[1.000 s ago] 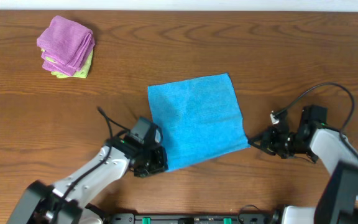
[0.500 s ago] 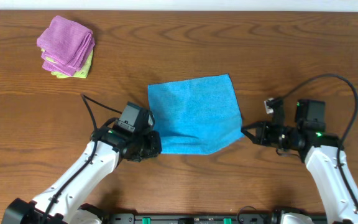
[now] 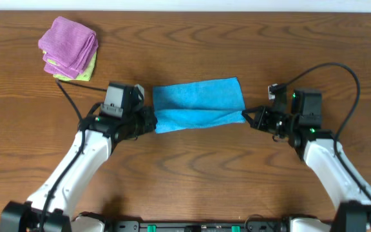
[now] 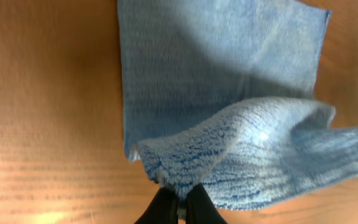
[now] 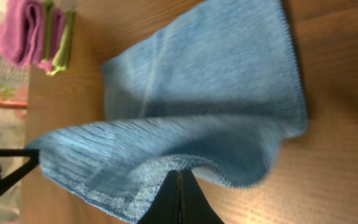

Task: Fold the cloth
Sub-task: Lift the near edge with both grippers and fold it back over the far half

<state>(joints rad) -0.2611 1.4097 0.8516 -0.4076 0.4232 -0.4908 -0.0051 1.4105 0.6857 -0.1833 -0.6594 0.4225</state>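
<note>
The wooden table [image 3: 185, 180] carries the sky-blue cloth [image 3: 198, 103] at its middle, the far half lying flat and the near edge raised and curled over it. The left gripper [image 3: 148, 121] is pinched closed on the near-left corner and the right gripper [image 3: 248, 117] on the near-right one, as both wrist views show. This looks like the first half-fold, midway. Next, both corners should travel farther, meet the far edge squarely, lower and let go. A purple folded cloth [image 3: 68, 44] on a light green one [image 3: 89, 67] sits far left.
</note>
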